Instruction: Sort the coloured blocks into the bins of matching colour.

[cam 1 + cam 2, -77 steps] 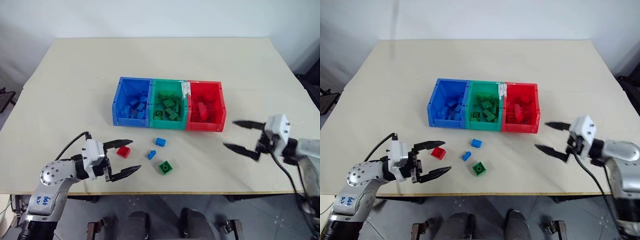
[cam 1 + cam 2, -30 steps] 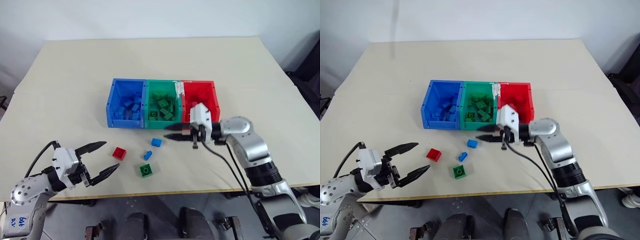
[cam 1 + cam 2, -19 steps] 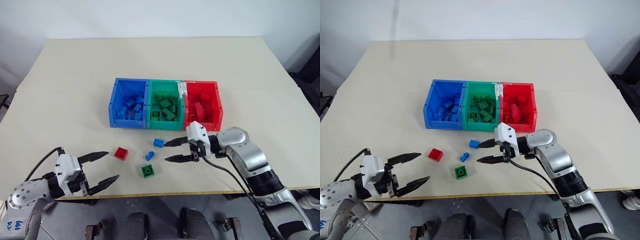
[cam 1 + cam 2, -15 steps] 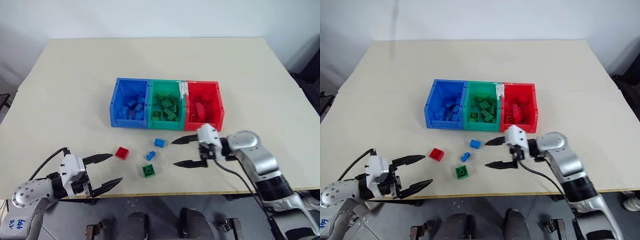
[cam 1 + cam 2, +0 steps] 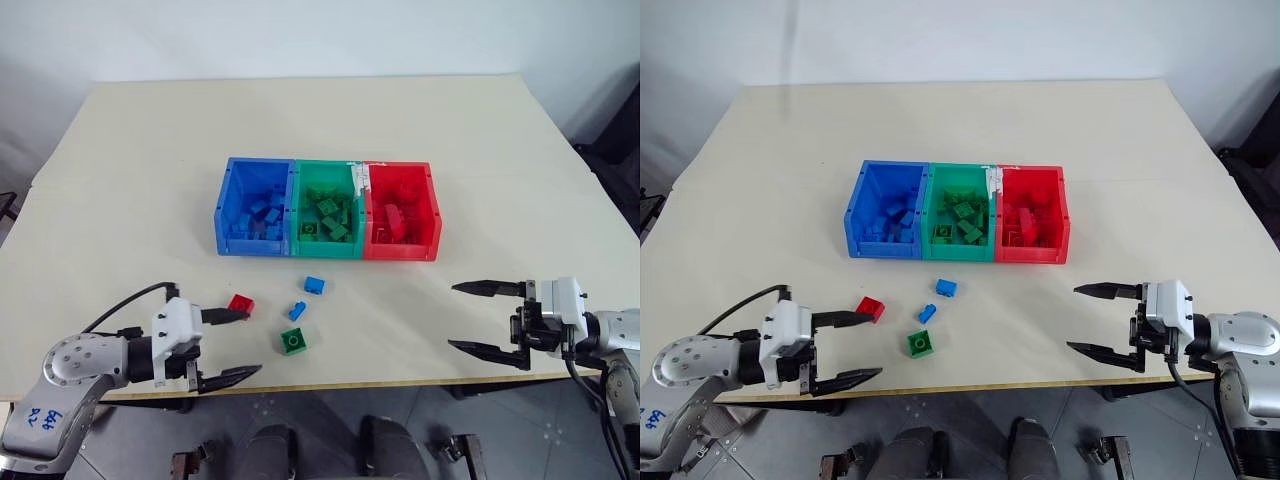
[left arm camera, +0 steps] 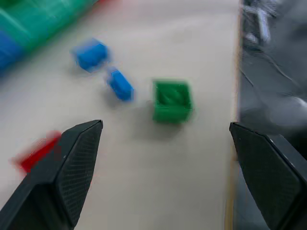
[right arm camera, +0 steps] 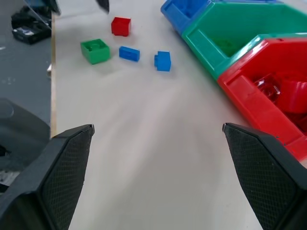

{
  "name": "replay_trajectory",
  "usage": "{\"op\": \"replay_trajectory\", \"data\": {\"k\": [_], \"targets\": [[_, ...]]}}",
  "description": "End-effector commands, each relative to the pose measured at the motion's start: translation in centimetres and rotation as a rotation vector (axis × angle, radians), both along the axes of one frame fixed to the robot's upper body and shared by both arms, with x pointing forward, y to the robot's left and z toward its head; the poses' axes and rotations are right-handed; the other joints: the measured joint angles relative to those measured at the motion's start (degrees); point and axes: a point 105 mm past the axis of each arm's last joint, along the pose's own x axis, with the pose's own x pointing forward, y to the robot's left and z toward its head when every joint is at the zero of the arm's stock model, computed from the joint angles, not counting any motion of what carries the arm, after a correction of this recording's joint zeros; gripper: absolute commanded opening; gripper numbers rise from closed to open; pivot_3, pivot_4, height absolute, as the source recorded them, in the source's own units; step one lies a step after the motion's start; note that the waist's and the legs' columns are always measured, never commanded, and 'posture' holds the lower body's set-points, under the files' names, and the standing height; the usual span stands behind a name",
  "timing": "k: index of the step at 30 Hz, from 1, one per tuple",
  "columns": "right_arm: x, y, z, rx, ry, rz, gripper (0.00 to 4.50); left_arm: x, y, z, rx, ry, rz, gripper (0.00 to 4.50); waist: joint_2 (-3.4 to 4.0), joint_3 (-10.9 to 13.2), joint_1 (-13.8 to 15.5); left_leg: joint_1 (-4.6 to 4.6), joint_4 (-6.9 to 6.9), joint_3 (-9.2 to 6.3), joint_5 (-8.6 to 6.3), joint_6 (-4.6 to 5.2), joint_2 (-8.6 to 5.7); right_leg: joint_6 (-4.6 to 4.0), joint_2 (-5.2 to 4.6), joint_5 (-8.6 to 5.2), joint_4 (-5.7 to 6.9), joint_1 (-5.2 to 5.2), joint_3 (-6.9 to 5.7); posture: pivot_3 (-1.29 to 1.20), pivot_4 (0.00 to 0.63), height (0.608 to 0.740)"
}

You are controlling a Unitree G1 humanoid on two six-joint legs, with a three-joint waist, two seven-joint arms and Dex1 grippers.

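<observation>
Standing wide open and empty, the left pincer [image 5: 228, 346] hangs at the table's near edge, its upper finger tip just beside the red block [image 5: 240, 304]. The right pincer [image 5: 487, 319] is likewise spread wide and holds nothing, set well apart from every loose block, off to the right side of the table [image 5: 130, 160].

Four blocks are unsorted. Just ahead of the left pincer, toward the middle, lies the green block [image 5: 293, 341]. Beyond it sit the small blue block [image 5: 298, 310] and, a little farther, the larger blue block [image 5: 315, 285].

Farthest from both pincers stand the bins in a joined row: the blue bin [image 5: 256, 207], the green bin [image 5: 328, 208] and the red bin [image 5: 400, 210]. Each already holds a heap of blocks of its own colour.

Judgement: the task is well advanced but incomplete. One red, one green and two blue blocks are left on the table. The red block is nearest the left pincer.
</observation>
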Motion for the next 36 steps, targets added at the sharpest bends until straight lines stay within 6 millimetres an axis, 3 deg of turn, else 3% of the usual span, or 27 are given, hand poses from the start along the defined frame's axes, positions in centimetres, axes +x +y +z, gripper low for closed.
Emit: {"op": "replay_trajectory", "data": {"k": [1,6,11,20,23,27,36], "targets": [[-0.3,0.1,1.1,0.01,-0.065,-0.006,4.49,1.1,-1.5,0.0,0.001,-0.012,-0.001,4.5,0.0,0.0,0.3,-0.01,0.01,-0.01,0.01,0.01,-0.02,0.01,-0.01,0.01,-0.02,0.01,0.0,0.0,0.15,0.74],[-0.8,0.6,0.9,0.017,-0.053,-0.021,4.49,4.1,-4.3,1.7,-0.078,-0.061,0.039,4.5,0.0,0.0,1.2,-0.03,0.06,-0.01,0.02,0.02,-0.09,0.04,0.0,0.02,0.02,0.0,0.01,0.0,0.15,0.74],[-1.1,0.8,0.9,0.018,-0.04,-0.044,4.49,7.1,-5.0,3.2,0.004,-0.116,0.018,4.5,-0.01,0.0,1.4,-0.04,0.12,-0.01,0.06,-0.02,-0.3,0.05,0.03,0.03,0.06,0.01,0.0,0.0,0.15,0.74],[-1.0,0.8,1.2,0.012,-0.053,-0.077,4.49,9.0,-6.8,2.4,0.181,-0.078,-0.212,4.5,-0.02,0.0,1.3,-0.07,0.12,0.51,0.06,-0.01,-0.31,0.05,0.1,0.03,0.04,-0.02,-0.01,0.0,0.15,0.74],[-1.2,1.0,1.1,0.019,-0.06,-0.092,4.5,10.8,-8.0,2.7,0.207,-0.127,-0.214,3.92,-0.05,0.0,1.6,-0.1,0.13,0.52,0.06,0.0,-0.31,0.05,0.1,0.03,0.03,-0.02,-0.02,0.0,0.15,0.74],[-1.5,1.4,1.1,0.024,-0.057,-0.099,4.5,11.8,-9.0,3.1,0.212,-0.16,-0.232,2.66,-0.07,0.0,1.5,-0.16,0.21,0.5,0.09,0.04,-0.33,0.11,0.1,0.06,0.02,-0.01,-0.01,0.0,0.15,0.74],[-1.9,1.4,1.4,0.018,-0.051,-0.103,4.5,12.2,-10.5,2.5,0.281,-0.166,-0.302,2.66,-0.08,0.0,1.4,-0.16,0.21,0.51,0.09,0.05,-0.32,0.11,0.11,0.06,0.04,-0.02,-0.01,0.0,0.15,0.74]]}}
